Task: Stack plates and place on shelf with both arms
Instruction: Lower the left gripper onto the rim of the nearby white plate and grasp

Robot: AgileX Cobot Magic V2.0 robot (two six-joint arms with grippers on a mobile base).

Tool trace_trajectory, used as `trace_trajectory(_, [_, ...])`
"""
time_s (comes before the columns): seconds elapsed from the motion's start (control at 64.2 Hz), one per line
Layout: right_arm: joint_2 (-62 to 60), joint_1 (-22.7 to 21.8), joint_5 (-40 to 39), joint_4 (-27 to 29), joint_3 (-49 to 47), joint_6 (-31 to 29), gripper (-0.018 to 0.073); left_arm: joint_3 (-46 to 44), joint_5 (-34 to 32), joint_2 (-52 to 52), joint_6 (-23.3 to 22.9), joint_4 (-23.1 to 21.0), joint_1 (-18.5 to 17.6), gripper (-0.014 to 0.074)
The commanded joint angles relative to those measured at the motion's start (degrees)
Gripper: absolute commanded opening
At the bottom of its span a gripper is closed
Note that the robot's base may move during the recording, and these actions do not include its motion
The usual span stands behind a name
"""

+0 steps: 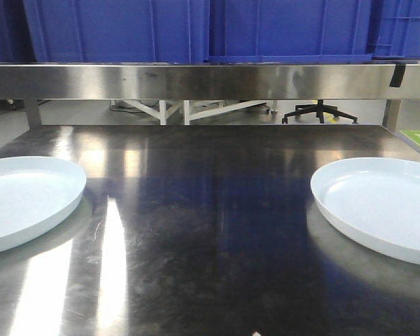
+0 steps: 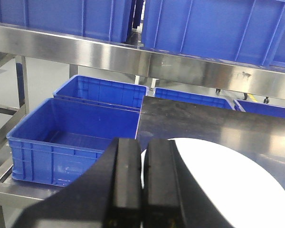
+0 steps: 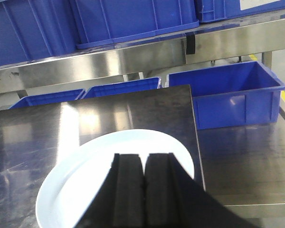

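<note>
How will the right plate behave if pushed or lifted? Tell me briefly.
The right plate looks rigid and glossy, so once set down it would probably slide on the polished steel table rather than tip. Its low upturned rim gives little to pinch, so a grip may slip. Its glazed look suggests it may chip if dropped.

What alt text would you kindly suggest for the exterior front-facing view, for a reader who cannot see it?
A left plate and a right plate, both pale bluish-white, are held far apart above a reflective steel table, each cut off by the frame edge. Behind them a steel shelf carries blue crates.
</note>
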Motion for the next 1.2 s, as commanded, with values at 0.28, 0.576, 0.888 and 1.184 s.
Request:
trace_trajectory(0.28, [-0.99, -0.20, -5.10, 0.00, -0.01, -0.18, 0.0048, 0.07, -5.21, -0.98, -0.48, -0.44, -0.02, 0.0086])
trace_trajectory(0.576, [-0.99, -0.20, -5.10, 0.00, -0.01, -0.18, 0.0048, 0.07, -5.21, -0.98, -0.48, -0.44, -0.02, 0.0087])
trace_trajectory(0.888, [-0.99, -0.20, -5.10, 0.00, -0.01, -0.18, 0.0048, -3.68, -3.77, 1.59, -0.48, 0.56, -0.02, 0.0086])
trace_trajectory(1.184, [-0.99, -0.20, -5.10, 0.00, -0.01, -0.18, 0.0048, -36.40, 17.94, 33.19, -0.19, 11.19, -3.45, 0.0086])
